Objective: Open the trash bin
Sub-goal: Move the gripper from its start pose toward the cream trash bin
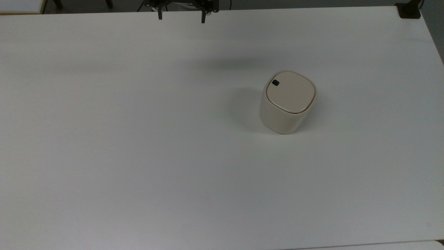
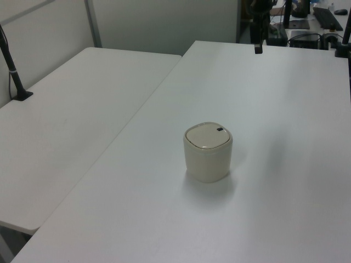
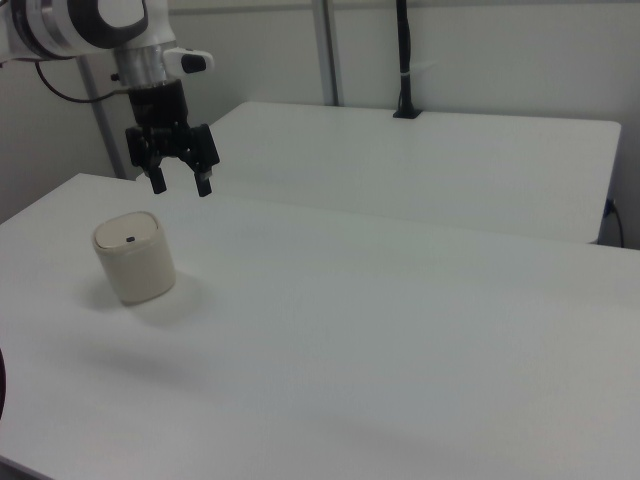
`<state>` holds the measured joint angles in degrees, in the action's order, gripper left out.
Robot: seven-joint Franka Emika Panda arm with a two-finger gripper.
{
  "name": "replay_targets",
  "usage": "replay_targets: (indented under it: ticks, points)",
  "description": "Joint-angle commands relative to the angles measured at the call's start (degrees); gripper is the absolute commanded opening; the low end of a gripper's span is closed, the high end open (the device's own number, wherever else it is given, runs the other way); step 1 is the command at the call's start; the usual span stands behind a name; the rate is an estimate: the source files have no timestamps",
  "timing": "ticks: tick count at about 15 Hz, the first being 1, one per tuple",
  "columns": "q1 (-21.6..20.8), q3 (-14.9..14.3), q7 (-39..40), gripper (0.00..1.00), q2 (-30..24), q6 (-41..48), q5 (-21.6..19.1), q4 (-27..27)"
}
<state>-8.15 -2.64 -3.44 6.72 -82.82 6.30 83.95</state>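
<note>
**Bin closed on the table, end effector spread wide in the air**

We see the trash bin (image 1: 287,104) standing upright on the white table (image 1: 138,139), its flat lid (image 1: 290,91) down and flush with the rim. In the top view it sits right of centre and in the upper half of the table; in the left view (image 2: 208,152) it is near the middle of the table, and in the right view (image 3: 134,256) it stands toward the right view's left edge. A small black button (image 1: 275,82) marks one corner of the top, the upper left corner as the top view shows it.

Our end effector (image 3: 181,182) hangs in the air on the white arm (image 3: 90,25), fingers pointing down and spread well apart, gripping nothing. In the right view it hovers above and just to the right of the bin, clear of it. In the top view its two dark fingertips (image 1: 160,16) poke in at the upper edge, over the far side of the table and well apart from the bin. In the left view one dark fingertip (image 2: 257,49) shows near the far edge of the table.

A second white table (image 2: 71,120) stands beside ours, on the left view's left, with a black pole (image 2: 12,68) clamped at its edge.
</note>
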Motion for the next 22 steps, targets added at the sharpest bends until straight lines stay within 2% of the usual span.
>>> replay_targets:
  ticks: [1,9,10,11,13,14,15,17,19,22]
  points:
    - [0.24,0.09,-0.07,1.00,-0.31,-0.15,0.03,-0.10]
    - [-0.03,0.70,-0.42,1.00,-0.13,-1.12,0.20,0.34]
    - [0.15,0.70,-0.34,0.93,0.13,-1.20,0.20,0.43]
    - [0.06,0.70,-0.34,0.78,0.57,-1.20,0.12,0.25]
    - [-0.11,0.70,-0.42,0.31,1.01,-1.29,0.03,0.34]
    - [-0.11,0.79,-0.42,0.12,1.18,-1.38,-0.06,0.16]
    - [-0.11,0.79,-0.08,0.02,1.79,-1.90,-0.32,0.16]
    - [-0.03,0.79,1.15,0.00,2.32,-3.13,-1.46,0.25]
    - [-0.29,0.79,7.63,0.00,3.47,-4.45,-3.04,0.08]
    - [-3.88,0.62,23.77,0.00,5.83,-5.77,-6.55,0.08]
